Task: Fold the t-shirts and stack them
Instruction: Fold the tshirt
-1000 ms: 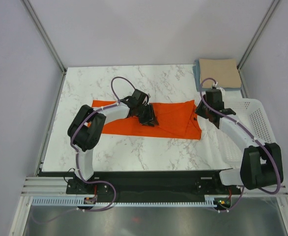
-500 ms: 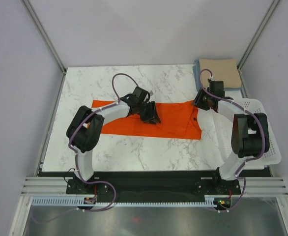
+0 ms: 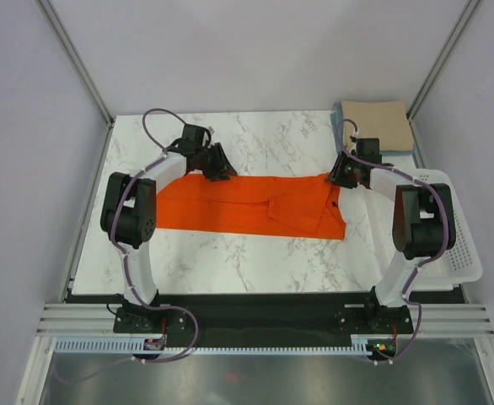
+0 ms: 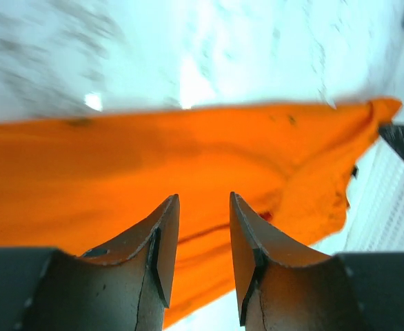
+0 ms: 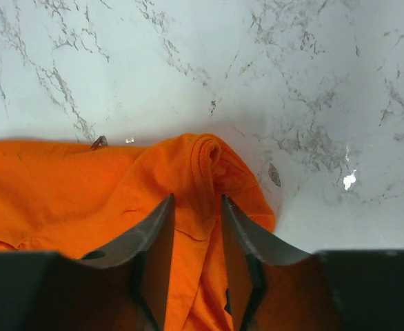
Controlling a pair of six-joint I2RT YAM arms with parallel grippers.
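The bright orange t-shirt (image 3: 222, 211) lies spread flat across the middle of the marble table, with a folded flap at its right end. My left gripper (image 3: 219, 167) hovers over the shirt's far edge towards the left. In the left wrist view its jaws (image 4: 203, 198) stand apart, with only orange cloth (image 4: 119, 158) beneath them. My right gripper (image 3: 340, 175) is at the shirt's far right corner. It is open (image 5: 197, 198), straddling a bunched ridge of orange cloth (image 5: 205, 155). A folded tan t-shirt (image 3: 378, 122) rests at the back right on a light blue one (image 3: 338, 128).
A white perforated basket (image 3: 449, 221) stands along the table's right edge, beside the right arm. Bare marble (image 3: 255, 135) lies behind the orange shirt and in front of it. Grey walls close in the left and right sides.
My left gripper has left the middle of the orange shirt and swung back-left to its far edge. The right gripper shifted slightly back to the far right corner. Both sets of jaws widened a little.
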